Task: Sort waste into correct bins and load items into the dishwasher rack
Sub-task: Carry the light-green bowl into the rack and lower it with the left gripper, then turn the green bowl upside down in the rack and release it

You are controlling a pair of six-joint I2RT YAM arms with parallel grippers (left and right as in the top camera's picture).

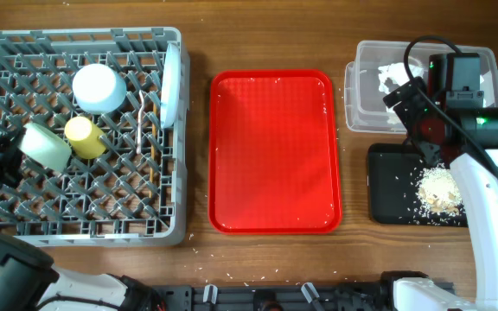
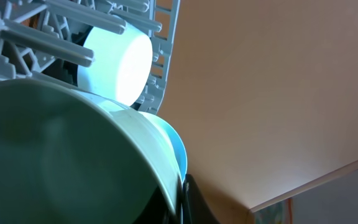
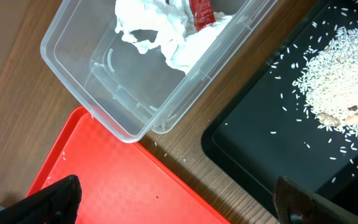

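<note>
The grey dishwasher rack holds an upturned pale blue bowl, a yellow cup, a plate standing on edge, a white fork and chopsticks. My left gripper is shut on the rim of the light green bowl, which fills the left wrist view. My right gripper is open and empty above the front edge of the clear tub. White tissue and the red wrapper lie in the clear tub. Food scraps lie on the black tray.
The red serving tray lies between the rack and the bins, with a few grains on it. Loose crumbs dot the table near the front edge. The right arm reaches over the tub and black tray.
</note>
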